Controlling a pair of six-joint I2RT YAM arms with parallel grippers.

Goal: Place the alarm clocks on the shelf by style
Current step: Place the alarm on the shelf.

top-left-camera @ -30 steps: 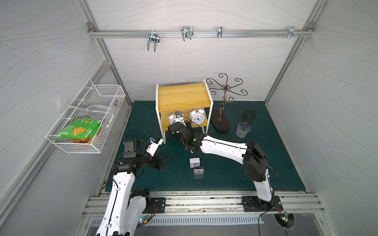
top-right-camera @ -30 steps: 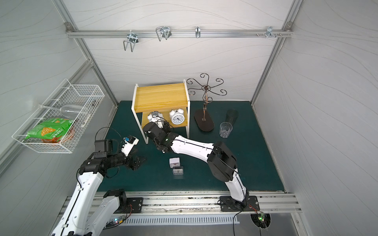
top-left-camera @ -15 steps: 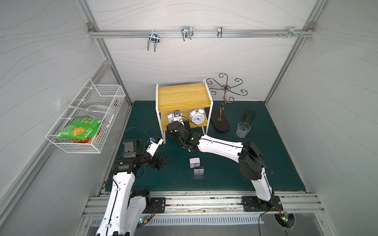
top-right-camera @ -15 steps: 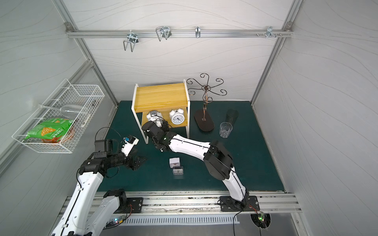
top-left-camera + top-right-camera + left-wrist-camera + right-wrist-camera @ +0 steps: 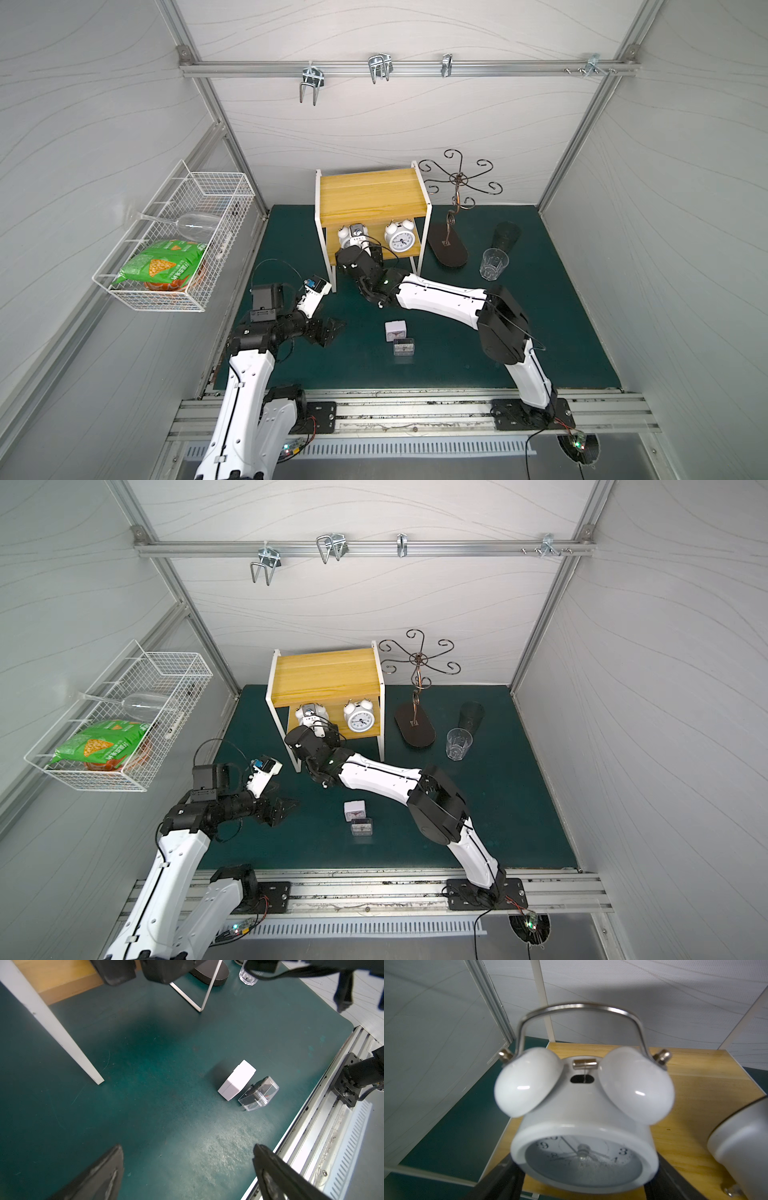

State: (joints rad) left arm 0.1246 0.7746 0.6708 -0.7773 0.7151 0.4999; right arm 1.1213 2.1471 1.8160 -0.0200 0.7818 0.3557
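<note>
We see right gripper (image 5: 583, 1169) pinching twin-bell clock (image 5: 583, 1118) between its fingers, at shelf (image 5: 695, 1093) lower board. Left gripper (image 5: 187, 1169) fingers spread; white square clock (image 5: 236, 1082) and clear square clock (image 5: 258, 1094) beyond them.

Two twin-bell clocks (image 5: 400, 241) at the shelf's (image 5: 370, 197) lower board; square clocks (image 5: 395, 331) paired nearby.

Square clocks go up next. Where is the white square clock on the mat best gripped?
Pinch the white square clock across its two flat side walls, coming from above; the clear clock stands close before its face, probably blocking a front-to-back grip.
</note>
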